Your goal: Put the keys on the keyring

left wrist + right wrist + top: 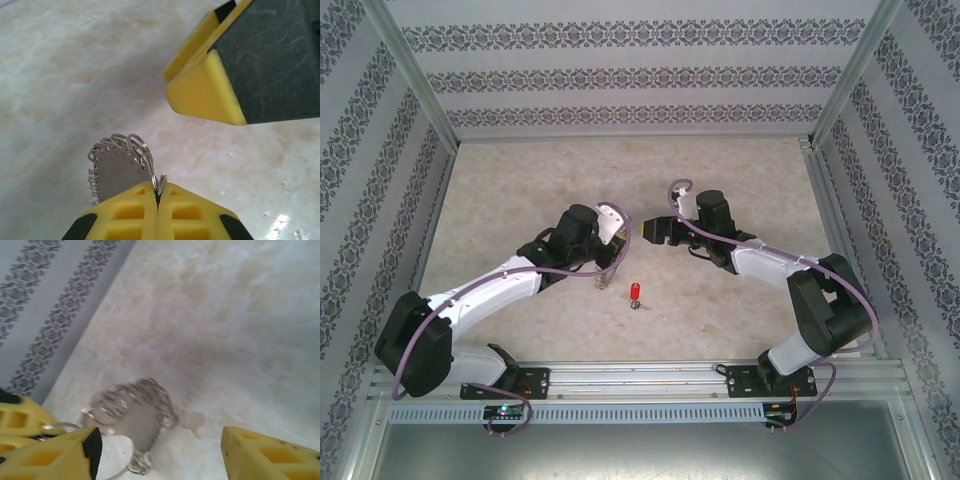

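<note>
The keyring [119, 167] is a grey plate edged with silvery wire loops. My left gripper [158, 196] is shut on one of its rings, with the plate standing up past the yellow fingertips. In the right wrist view the keyring [134, 419] looks blurred, just ahead of my open right gripper [160, 460], with nothing between the fingers. A yellow right finger [210, 90] hangs close above the ring. The key [634, 292], red head and short silver end, lies on the table in front of both grippers, held by neither. My right gripper [655, 232] faces the left one.
The marble-patterned table [520, 180] is enclosed by patterned walls [620, 75] on three sides. A metal rail [640, 375] with the arm bases runs along the near edge. Bare table stretches behind the grippers and to both sides.
</note>
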`<state>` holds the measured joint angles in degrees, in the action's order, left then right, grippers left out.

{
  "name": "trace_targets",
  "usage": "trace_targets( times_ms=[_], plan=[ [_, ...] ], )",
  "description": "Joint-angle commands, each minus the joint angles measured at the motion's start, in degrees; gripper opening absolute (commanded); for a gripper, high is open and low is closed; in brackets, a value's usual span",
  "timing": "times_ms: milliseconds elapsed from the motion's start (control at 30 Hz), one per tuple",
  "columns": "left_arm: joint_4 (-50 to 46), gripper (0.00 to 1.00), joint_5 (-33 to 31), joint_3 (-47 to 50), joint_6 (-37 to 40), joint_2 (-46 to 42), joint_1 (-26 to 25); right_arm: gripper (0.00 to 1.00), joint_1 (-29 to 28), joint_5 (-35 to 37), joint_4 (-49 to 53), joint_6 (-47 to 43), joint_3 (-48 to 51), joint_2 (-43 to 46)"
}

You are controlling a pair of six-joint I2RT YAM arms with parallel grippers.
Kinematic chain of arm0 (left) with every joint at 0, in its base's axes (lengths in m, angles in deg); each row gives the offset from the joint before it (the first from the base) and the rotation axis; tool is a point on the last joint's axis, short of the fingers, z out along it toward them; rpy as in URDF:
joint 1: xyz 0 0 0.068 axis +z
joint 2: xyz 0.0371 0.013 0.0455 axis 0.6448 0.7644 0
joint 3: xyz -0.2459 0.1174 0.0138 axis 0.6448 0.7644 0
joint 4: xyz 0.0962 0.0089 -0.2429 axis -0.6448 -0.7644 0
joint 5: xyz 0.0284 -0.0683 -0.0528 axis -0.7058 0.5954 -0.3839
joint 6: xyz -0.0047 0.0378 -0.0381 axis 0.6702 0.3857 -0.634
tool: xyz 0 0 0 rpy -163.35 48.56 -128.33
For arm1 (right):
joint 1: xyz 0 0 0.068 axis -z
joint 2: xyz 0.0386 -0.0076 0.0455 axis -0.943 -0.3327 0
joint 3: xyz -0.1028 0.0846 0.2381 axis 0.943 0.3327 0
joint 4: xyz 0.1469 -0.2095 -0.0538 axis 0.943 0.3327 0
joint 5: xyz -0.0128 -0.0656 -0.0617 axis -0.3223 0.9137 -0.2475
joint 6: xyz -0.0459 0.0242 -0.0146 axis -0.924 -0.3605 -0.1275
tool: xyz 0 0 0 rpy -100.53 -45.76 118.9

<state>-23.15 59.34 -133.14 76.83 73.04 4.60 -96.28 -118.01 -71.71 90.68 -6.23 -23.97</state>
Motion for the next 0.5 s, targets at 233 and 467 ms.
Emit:
trace_targets(
  times_ms=[233,467],
  plan=[
    [11.7,0.0,17.5,6.1,-2.8,-4.0,5.5,0.59,1.3,-11.7,-12.5,1.9,4.6,2.5],
    [17.6,0.0,24.4,8.5,-6.3,-3.7,8.0,0.5,1.0,-17.9,-26.2,9.4,5.5,-1.7]
  ],
)
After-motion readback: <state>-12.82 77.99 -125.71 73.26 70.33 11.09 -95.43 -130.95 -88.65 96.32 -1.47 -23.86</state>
